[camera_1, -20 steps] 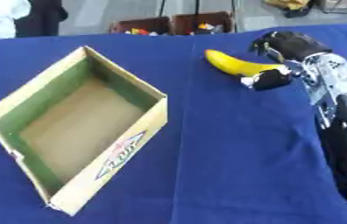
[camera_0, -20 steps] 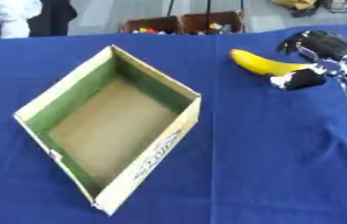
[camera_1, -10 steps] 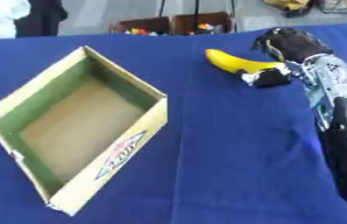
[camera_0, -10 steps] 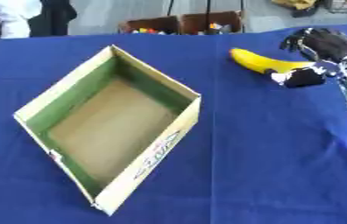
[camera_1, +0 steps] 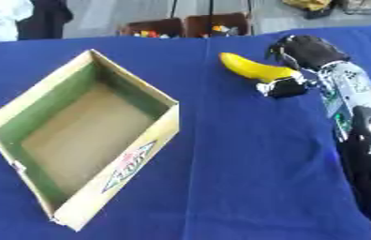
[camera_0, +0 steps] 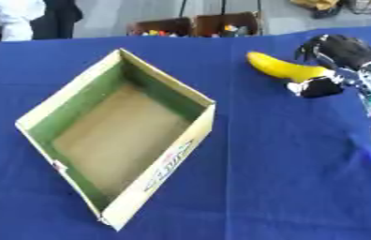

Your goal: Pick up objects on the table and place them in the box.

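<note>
A yellow banana [camera_0: 280, 68] lies on the blue table at the back right. My right hand [camera_0: 340, 54] sits over its right end, fingers curled on the far side and the thumb [camera_0: 315, 87] on the near side, open round the fruit. The banana still rests on the cloth. An open cardboard box [camera_0: 111, 126] with green inner walls and a brown floor stands left of centre, turned cornerwise; nothing lies in it. My left hand just shows at the left edge of the left eye view.
The blue cloth [camera_0: 287, 178] covers the whole table. Two brown crates [camera_0: 195, 26] with small coloured items stand beyond the far edge. My right forearm [camera_1: 361, 122] runs down the right side.
My right hand has shifted slightly over the banana's end. The banana and the box have stayed in place.
</note>
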Robot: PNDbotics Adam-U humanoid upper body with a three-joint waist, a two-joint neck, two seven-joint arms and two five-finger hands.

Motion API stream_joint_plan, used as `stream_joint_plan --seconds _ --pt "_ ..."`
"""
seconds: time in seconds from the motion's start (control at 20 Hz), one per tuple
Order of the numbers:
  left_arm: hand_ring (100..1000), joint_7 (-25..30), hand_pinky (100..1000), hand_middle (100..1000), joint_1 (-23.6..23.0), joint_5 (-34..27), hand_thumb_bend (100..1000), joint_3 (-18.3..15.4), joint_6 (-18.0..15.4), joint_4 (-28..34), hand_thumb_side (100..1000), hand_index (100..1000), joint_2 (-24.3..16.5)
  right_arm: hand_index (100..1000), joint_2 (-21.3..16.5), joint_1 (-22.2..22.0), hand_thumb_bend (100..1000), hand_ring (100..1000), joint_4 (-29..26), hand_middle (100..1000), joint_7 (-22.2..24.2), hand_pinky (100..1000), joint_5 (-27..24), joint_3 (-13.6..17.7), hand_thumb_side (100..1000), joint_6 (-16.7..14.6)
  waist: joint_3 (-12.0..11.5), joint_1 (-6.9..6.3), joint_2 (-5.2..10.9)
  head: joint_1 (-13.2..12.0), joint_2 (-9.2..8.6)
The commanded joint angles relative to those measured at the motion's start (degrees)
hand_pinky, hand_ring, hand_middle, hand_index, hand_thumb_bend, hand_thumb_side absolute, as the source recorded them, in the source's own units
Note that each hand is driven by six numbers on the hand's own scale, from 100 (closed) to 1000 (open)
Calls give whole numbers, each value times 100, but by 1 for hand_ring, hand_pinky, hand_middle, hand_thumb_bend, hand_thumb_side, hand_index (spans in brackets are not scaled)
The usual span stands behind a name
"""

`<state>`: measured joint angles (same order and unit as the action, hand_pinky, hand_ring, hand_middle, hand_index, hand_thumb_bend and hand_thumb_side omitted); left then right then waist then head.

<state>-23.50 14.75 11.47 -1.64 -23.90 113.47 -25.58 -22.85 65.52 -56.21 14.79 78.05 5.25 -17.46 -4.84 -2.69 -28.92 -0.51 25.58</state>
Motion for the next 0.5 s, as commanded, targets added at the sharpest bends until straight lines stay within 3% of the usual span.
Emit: stream_joint_plan --seconds 0.05,0.5 --pt "717 0 680 826 23 -28 100 -17 11 112 857 883 -59 775 -31 132 294 693 2 593 134 603 -130 22 574 -36 -12 42 1382 15 -93" --pt "718 15 681 827 11 -42 100 -9 23 112 857 883 -56 754 0 126 225 673 -14 571 130 587 -279 32 626 -14 -15 34 1379 13 -99"
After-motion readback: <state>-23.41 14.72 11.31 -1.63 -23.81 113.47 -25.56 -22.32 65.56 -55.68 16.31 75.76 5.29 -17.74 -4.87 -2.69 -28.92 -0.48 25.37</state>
